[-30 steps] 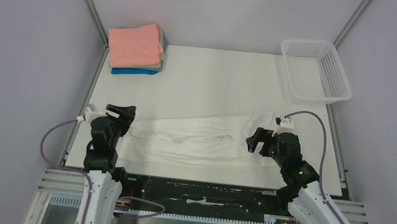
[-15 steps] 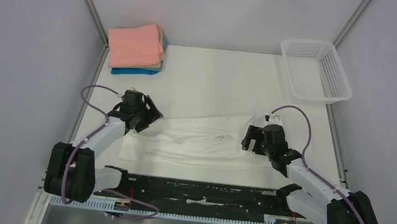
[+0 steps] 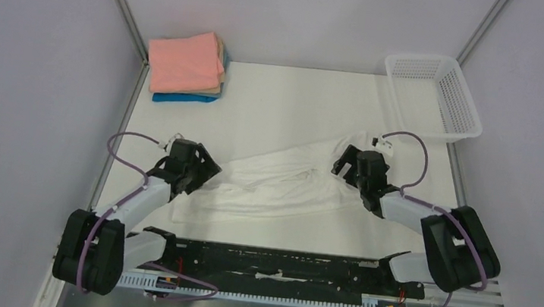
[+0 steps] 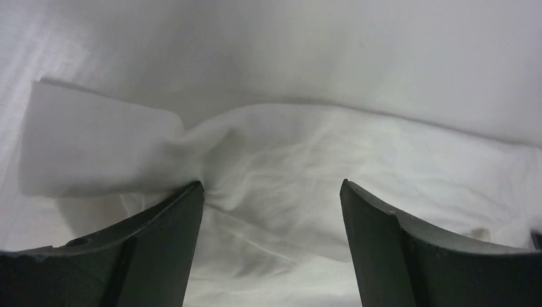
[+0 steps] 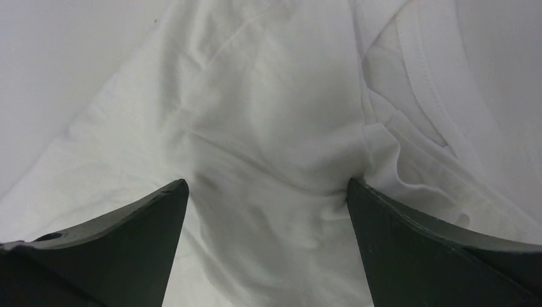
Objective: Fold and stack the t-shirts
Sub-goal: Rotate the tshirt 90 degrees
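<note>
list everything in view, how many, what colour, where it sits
white t-shirt: one, white, spread rumpled across the near half of the table between the two arms
folded t-shirts: three, salmon-pink on top, tan under it, bright blue at the bottom, stacked at the far left corner
basket: one, white plastic lattice, far right corner
table: one, white top
cables: two, purple, one looping by each wrist
left arm: one, white and black, reaching in from the near left
right arm: one, white and black, reaching in from the near right
left pincer: one, black, open over the shirt's left end
right pincer: one, black, open over the shirt's right end
</note>
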